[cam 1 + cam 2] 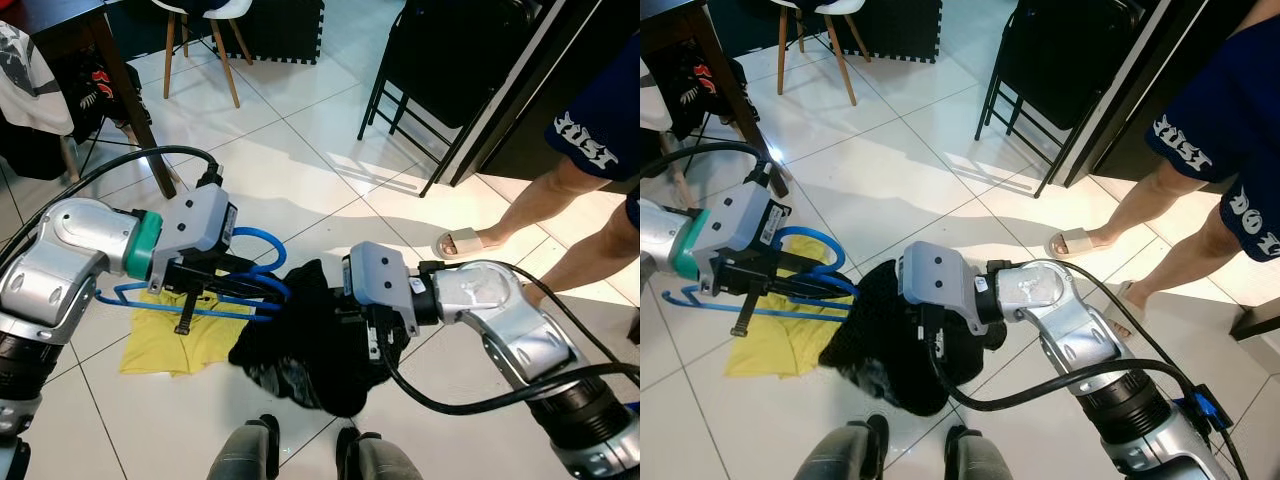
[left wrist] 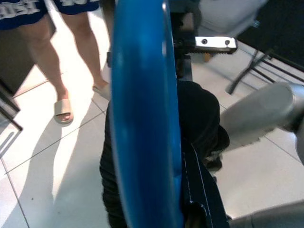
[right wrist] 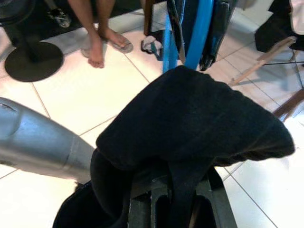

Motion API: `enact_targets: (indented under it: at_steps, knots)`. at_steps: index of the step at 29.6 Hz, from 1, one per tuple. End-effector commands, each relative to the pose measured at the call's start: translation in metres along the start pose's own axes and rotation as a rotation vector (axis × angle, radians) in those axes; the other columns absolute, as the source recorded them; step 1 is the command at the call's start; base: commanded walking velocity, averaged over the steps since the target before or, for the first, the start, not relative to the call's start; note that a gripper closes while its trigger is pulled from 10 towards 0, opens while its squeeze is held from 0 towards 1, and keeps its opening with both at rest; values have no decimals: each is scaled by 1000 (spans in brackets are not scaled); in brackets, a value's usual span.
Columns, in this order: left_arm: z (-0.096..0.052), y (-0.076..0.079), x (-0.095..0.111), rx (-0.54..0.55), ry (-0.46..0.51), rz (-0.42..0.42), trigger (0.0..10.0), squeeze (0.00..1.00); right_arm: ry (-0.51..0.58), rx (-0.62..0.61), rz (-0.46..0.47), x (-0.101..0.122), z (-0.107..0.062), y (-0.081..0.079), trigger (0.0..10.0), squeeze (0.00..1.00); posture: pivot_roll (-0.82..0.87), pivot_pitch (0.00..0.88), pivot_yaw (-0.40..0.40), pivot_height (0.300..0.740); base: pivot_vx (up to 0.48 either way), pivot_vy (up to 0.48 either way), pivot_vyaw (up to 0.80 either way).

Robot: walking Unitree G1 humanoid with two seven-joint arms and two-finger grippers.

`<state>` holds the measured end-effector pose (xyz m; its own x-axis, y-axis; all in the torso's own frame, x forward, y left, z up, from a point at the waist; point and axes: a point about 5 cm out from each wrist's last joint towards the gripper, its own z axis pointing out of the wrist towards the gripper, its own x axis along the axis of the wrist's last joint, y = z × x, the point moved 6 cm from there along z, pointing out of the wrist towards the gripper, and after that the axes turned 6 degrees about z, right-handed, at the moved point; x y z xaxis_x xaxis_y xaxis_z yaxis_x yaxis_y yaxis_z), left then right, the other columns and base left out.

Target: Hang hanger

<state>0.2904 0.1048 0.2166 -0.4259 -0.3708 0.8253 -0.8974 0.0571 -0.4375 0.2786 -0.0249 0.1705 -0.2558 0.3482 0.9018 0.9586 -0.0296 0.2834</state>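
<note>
My left gripper (image 1: 262, 290) is shut on a blue plastic hanger (image 1: 251, 240), held well above the tiled floor. In the left wrist view the hanger (image 2: 142, 118) runs as a broad blue band right in front of the camera. A black garment (image 1: 305, 350) hangs bunched between the two arms, its top edge against the hanger. My right gripper (image 1: 375, 338) is shut on this black garment (image 3: 190, 109), whose cloth drapes over its fingers (image 3: 142, 209). The hanger's blue bars (image 3: 202, 28) stand just beyond the cloth.
A yellow garment (image 1: 180, 340) lies flat on the floor under the left arm. A person's bare legs and sandalled foot (image 1: 465, 240) stand at the right. A black folding chair (image 1: 440, 60), a wooden-legged chair (image 1: 200, 40) and a dark table leg (image 1: 130, 100) stand beyond.
</note>
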Motion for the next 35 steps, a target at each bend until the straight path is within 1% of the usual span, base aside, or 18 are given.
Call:
enact_targets:
  at_steps: [1, 2, 4, 5, 7, 9, 10, 17, 18, 22, 25, 27, 28, 30, 31, 32, 34, 35]
  knots:
    - [11, -2, 12, 47, 70, 48, 0, 0, 69, 29, -75, 18, 12, -7, 10000, 0, 67, 152, 35, 740, 0, 0, 0]
    - [11, -2, 12, 47, 70, 48, 0, 0, 69, 29, -75, 18, 12, -7, 10000, 0, 67, 152, 35, 740, 0, 0, 0]
    - [15, -6, 11, 124, 81, 78, 0, 0, 95, -51, -75, 23, 9, 8, 10000, 0, 66, 152, 35, 740, 0, 0, 0]
    - [15, -6, 11, 124, 81, 78, 0, 0, 95, -51, -75, 23, 9, 8, 10000, 0, 66, 152, 35, 740, 0, 0, 0]
    - [19, -6, 10, 154, 93, 83, 0, 0, 107, -102, -75, 25, 2, 20, 10000, 0, 65, 155, 31, 740, 0, 0, 0]
    - [20, -6, 10, 158, 97, 82, 0, 0, 107, -109, -74, 25, 0, 22, 10000, 0, 65, 155, 31, 740, 0, 0, 0]
    - [21, -7, 10, 167, 96, 88, 0, 0, 103, -108, -68, 25, -3, 24, 10000, 1000, 61, 155, 30, 740, 0, 0, 0]
    - [22, -13, 9, 206, 94, 110, 0, 0, 85, -93, -101, 26, -9, 26, 10000, 1000, 59, 153, 26, 740, 0, 0, 0]
    - [22, -13, 9, 210, 95, 113, 0, 0, 87, -83, -100, 27, -9, 24, 10000, 0, 59, 153, 26, 740, 0, 0, 0]
    - [22, -14, 9, 221, 96, 125, 0, 0, 94, -67, -98, 28, -11, 22, 10000, 0, 55, 147, 24, 740, 0, 0, 0]
    - [23, -21, 10, 258, 102, 154, 0, 0, 84, -49, -112, 30, -14, 21, 10000, 0, 44, 138, 20, 740, 0, 0, 0]
    - [27, -30, 13, 316, 116, 201, 0, 0, 53, -93, -160, 32, -26, 33, 10000, 0, 32, 134, 16, 740, 0, 0, 0]
    - [27, -30, 13, 316, 116, 201, 0, 0, 53, -93, -160, 32, -26, 33, 10000, 0, 32, 134, 16, 740, 0, 0, 0]
    - [31, -34, 17, 356, 133, 237, 0, 0, 21, -202, -226, 36, -40, 55, 10000, 0, 30, 134, 16, 740, 0, 0, 0]
    - [31, -34, 17, 356, 133, 237, 0, 0, 21, -202, -226, 36, -40, 55, 10000, 0, 30, 134, 16, 740, 0, 0, 0]
    - [34, -35, 19, 373, 143, 252, 0, 0, 6, -268, -264, 38, -48, 67, 10000, 0, 29, 134, 18, 740, 0, 0, 0]
    - [34, -35, 19, 373, 143, 252, 0, 0, 6, -268, -264, 38, -48, 67, 10000, 0, 29, 134, 18, 740, 0, 0, 0]
    - [35, -37, 22, 392, 156, 264, 0, 0, 1, -321, -286, 40, -54, 77, 10000, 0, 29, 134, 18, 740, 0, 0, 0]
